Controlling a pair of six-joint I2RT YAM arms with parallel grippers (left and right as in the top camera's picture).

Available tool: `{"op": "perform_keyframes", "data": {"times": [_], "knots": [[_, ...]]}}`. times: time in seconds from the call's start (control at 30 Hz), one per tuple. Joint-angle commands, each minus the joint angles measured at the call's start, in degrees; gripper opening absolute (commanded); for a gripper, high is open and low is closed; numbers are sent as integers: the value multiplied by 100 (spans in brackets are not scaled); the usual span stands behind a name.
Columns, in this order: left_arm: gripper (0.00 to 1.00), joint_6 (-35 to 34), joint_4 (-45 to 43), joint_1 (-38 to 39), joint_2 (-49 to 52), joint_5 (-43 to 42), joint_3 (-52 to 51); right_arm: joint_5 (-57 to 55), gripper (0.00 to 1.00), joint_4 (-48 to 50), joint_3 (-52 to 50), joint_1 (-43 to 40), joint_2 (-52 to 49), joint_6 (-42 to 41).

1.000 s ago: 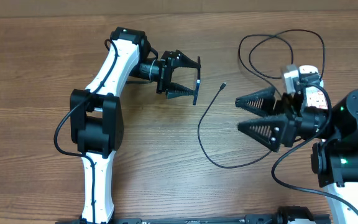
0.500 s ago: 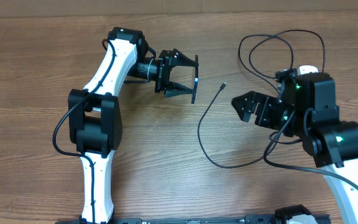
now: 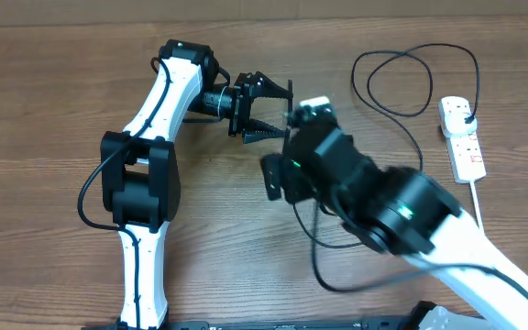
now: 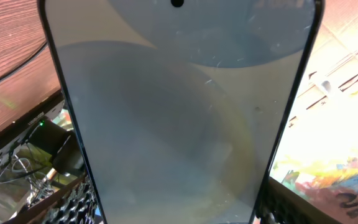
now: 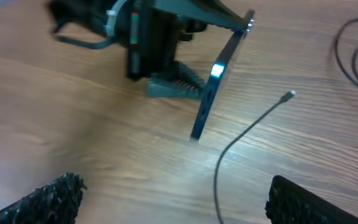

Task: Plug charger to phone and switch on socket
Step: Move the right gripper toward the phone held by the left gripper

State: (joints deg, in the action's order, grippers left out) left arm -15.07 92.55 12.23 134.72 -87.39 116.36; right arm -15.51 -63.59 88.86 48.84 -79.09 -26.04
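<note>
Between the jaws of the left gripper (image 3: 275, 110) the phone (image 3: 290, 103) is clamped, stood on edge with its lower corner well clear of the table (image 3: 62, 73); its pale screen fills the left wrist view. The right gripper (image 5: 176, 199) is spread wide with nothing held, and is hung high over the wood at six o'clock of the phone in the overhead view. The charger (image 5: 241, 134) is seen lying loose. Its connector tip (image 5: 289, 94) is apart from the phone, at three o'clock of it in the right wrist view. Out at three o'clock overhead, the socket (image 3: 462, 137) is left untouched, and its switch state cannot be told. The phone is presented and nothing is judged plugged. The tip is yet to be picked up and seated, the switch yet to be pressed.
</note>
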Motion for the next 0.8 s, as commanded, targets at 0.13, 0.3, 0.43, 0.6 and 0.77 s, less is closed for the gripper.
{"op": "perform_keyframes", "data": {"times": [0.13, 0.3, 0.43, 0.6, 0.77], "knots": [[68, -85, 2, -22, -24, -214, 133, -1351, 93, 131, 415, -2, -828, -1182], [68, -83, 7, -22, -24, -221, 133, -1421, 80, 249, 411, -17, -1209, -1300], [68, -188, 168, -22, -24, -264, 133, -1473, 73, 439, 411, -24, -1320, -1300], [69, -188, 208, -22, -24, -317, 133, -1749, 61, 564, 411, -35, -1331, -1298], [69, -186, 208, -22, -24, -317, 133, -1733, 51, 629, 411, -98, -1342, -1300]]}}
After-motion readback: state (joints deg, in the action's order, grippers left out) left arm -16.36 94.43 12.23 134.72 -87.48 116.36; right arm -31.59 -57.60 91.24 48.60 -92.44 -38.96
